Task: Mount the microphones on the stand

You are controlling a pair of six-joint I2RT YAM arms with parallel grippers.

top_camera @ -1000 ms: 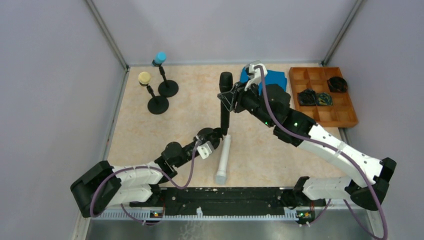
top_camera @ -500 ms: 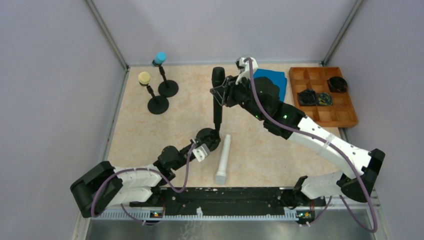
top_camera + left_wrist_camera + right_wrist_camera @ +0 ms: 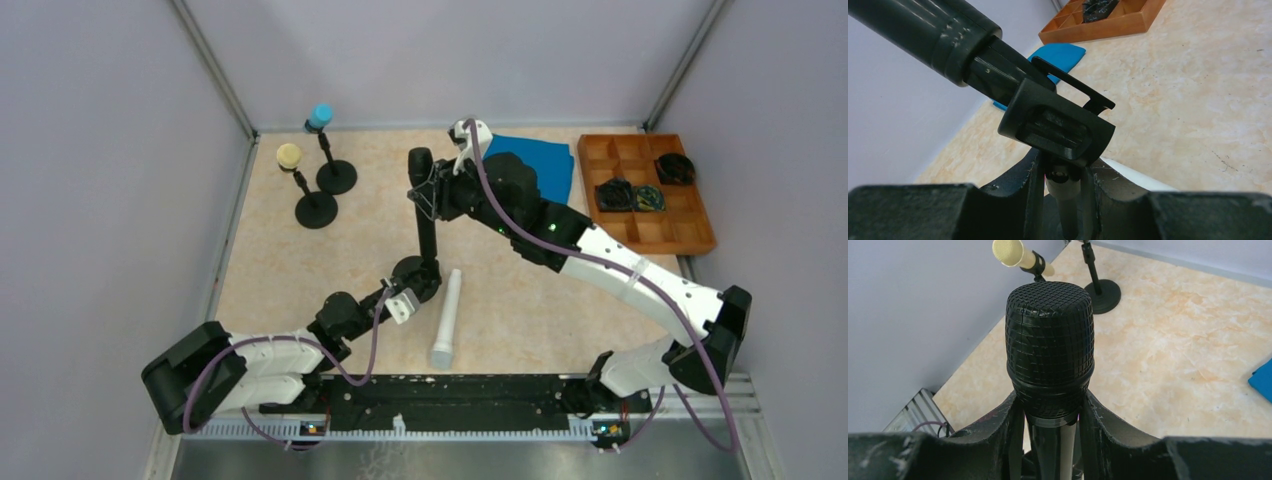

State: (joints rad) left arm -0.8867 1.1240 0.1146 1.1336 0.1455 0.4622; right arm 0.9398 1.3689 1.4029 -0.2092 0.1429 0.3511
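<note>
Lying nearest the arms' bases, 1 white tapered plastic microphone [image 3: 447,318] sits just beside the black round stand base [image 3: 413,270]. The left gripper [image 3: 1063,175] pinches the stand's thin post [image 3: 1068,202] under its clip [image 3: 1058,127]. From that clip the black mesh-headed microphone [image 3: 424,205] runs up and away, with the right gripper [image 3: 1048,410] clamped below its head.

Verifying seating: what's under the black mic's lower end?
The stand's clip, with the black mic tail in it; beneath, the thin post pinched in the left claw. Clip walls cover how deep the tail sits.
</note>
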